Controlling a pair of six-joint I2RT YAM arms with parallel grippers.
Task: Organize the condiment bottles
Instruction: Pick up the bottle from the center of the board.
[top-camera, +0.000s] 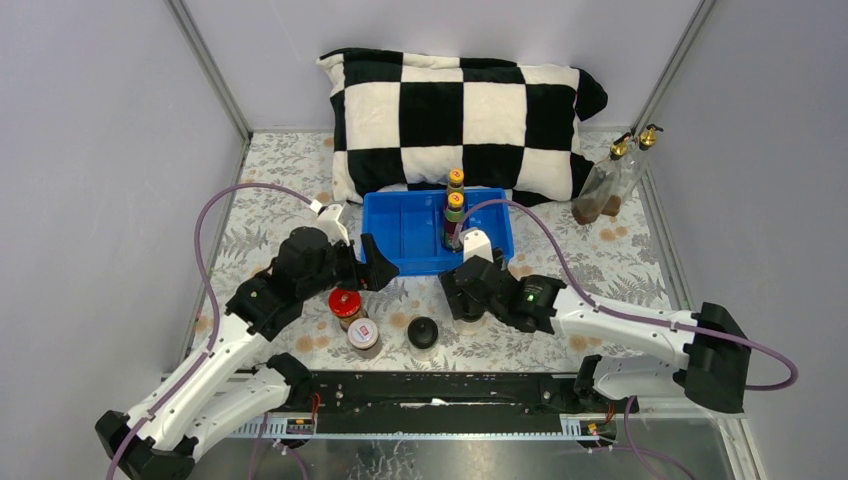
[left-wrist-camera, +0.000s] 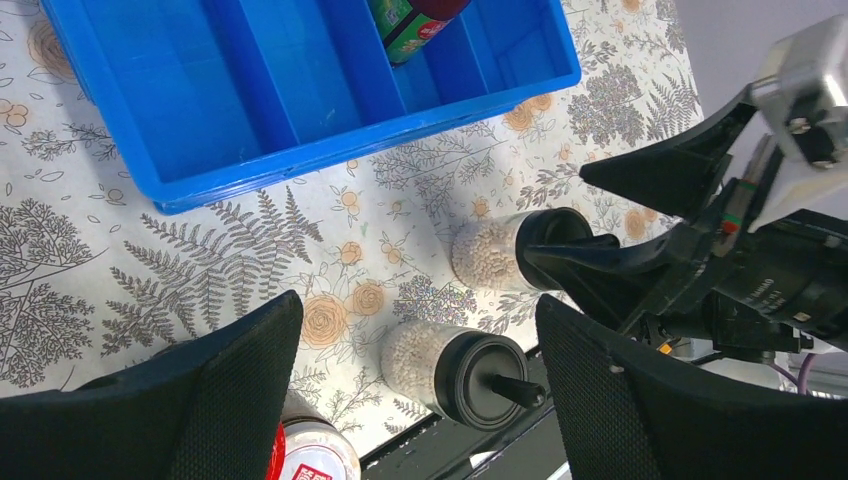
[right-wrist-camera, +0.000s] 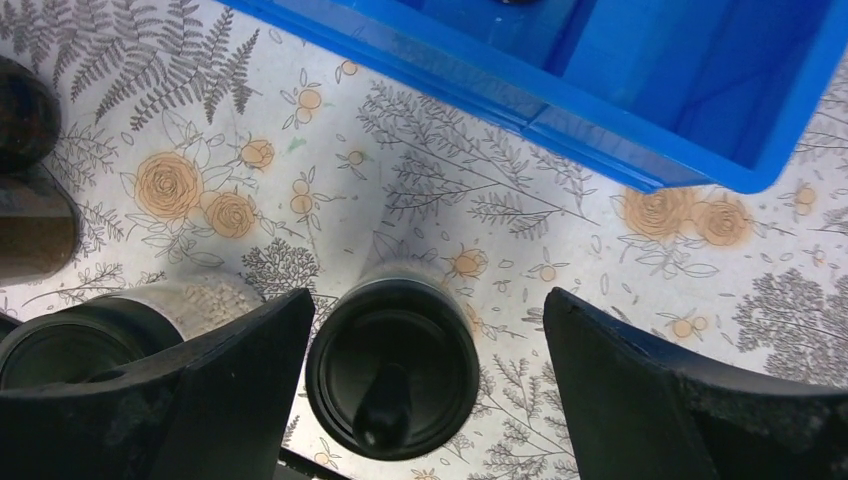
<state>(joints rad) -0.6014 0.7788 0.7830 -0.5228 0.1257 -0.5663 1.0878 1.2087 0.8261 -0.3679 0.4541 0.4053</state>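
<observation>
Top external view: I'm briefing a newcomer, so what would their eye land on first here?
The black-and-white checkered pillow at the table's far end, first. Then the blue tray in front of it, two yellow-capped bottles standing in its right half. Near the front edge, the open right gripper straddles a black-capped jar.

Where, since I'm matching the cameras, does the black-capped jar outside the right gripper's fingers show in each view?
Top external: the black-capped jar stands low centre, near the front edge.
Left wrist: bottom centre, cap and knob facing the camera.
Right wrist: bottom left, partly cut off.
Shared landmark: the blue tray, beyond the jar in every view.
</observation>
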